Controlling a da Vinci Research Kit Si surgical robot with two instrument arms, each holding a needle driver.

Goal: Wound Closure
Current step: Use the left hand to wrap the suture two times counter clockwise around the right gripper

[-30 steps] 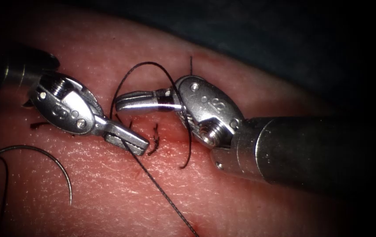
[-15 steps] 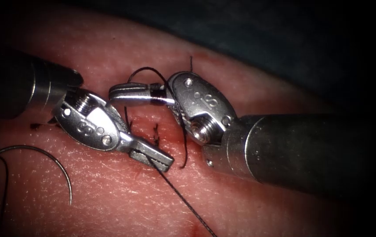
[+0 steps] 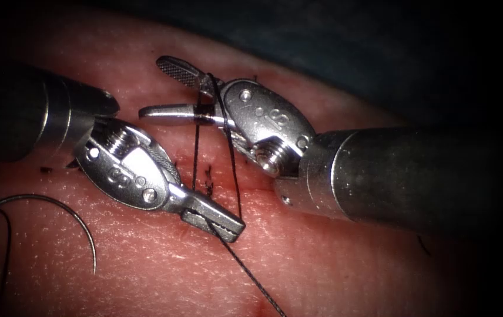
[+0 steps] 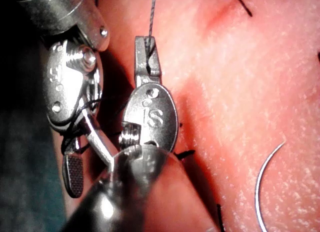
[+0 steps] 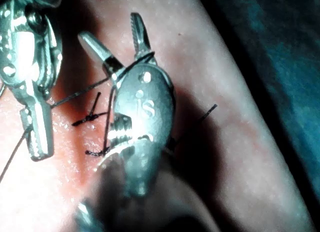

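My left tool (image 3: 215, 222) lies over the cut, its jaws shut on the black thread (image 3: 251, 276), which runs on toward the near edge of the tissue (image 3: 146, 276). The same grip appears in the left wrist view, left tool (image 4: 145, 52) on thread (image 4: 152, 12). My right tool (image 3: 153, 87) stands just beyond it, jaws open and holding nothing. Thread loops (image 3: 204, 114) wrap around its jaws near the hinge, as on the right tool (image 5: 111, 32) in its own view. The curved needle (image 3: 57, 202) lies free on the tissue at the left, held by neither tool.
Short cut ends of thread (image 3: 207, 176) stick up from earlier stitches along the cut, with a little red fluid (image 3: 251, 194) beside them. The right tool's thick shaft (image 3: 392, 182) covers the tissue on the right. Dark cloth (image 3: 351, 47) lies beyond the far edge.
The right tool's jaws have gone from shut to wide open. The left tool has moved right and nearer with the thread, drawing the loose loop down onto the right tool's jaws.
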